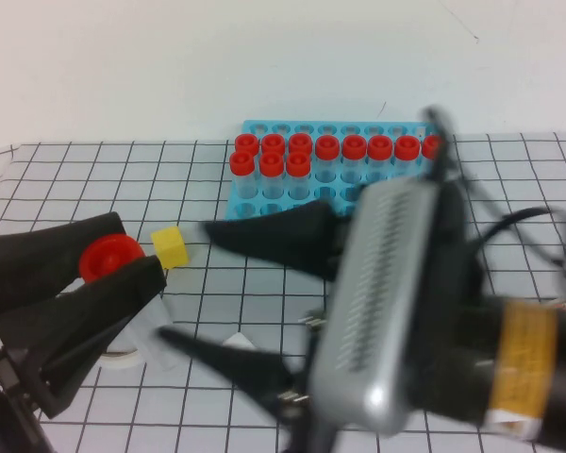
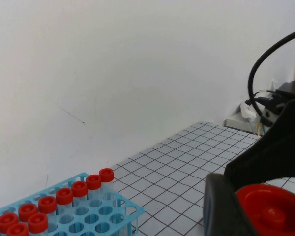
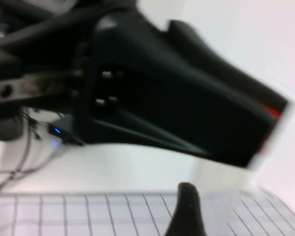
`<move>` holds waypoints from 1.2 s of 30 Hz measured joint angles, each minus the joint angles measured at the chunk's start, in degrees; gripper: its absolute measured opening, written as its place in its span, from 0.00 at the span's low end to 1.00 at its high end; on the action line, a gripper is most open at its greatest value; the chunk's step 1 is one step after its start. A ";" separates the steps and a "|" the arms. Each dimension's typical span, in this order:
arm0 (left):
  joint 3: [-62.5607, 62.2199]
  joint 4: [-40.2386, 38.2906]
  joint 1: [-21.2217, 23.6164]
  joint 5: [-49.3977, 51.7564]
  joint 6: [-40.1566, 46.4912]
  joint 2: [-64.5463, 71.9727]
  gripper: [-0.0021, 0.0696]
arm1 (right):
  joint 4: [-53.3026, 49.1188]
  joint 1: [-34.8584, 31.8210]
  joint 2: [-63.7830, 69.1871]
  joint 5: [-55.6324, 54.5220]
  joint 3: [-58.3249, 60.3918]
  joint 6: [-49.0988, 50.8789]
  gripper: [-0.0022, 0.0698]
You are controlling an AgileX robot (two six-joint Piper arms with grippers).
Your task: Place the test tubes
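Note:
My left gripper [image 1: 111,260] is at the near left, shut on a red-capped clear test tube [image 1: 110,256]; its cap [image 2: 273,211] fills the corner of the left wrist view beside one finger [image 2: 220,206]. My right gripper [image 1: 187,283] hangs over the table's middle, open wide and holding nothing, its fingers pointing left toward the tube. In the right wrist view, one right fingertip [image 3: 187,211] shows below the dark bulk of the left gripper [image 3: 177,113]. The blue rack [image 1: 292,125] at the back holds several red-capped tubes [image 1: 326,147].
A yellow cube [image 1: 170,247] lies on the gridded mat just right of the held tube. A small white piece lies near the right gripper's lower finger. The rack [image 2: 105,216] has several free holes in its front rows. Cables run at the far right.

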 joint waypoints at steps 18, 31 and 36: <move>0.00 -0.74 0.00 -1.86 5.74 0.00 0.40 | 6.52 0.22 -31.74 64.45 0.00 -2.86 0.06; 0.00 -0.95 0.00 -5.52 8.93 0.13 0.40 | 23.11 0.22 -40.48 80.28 8.77 -21.00 0.03; 0.00 -1.09 0.00 -7.17 10.14 0.13 0.40 | 23.63 0.22 -40.48 80.82 10.38 -21.03 0.03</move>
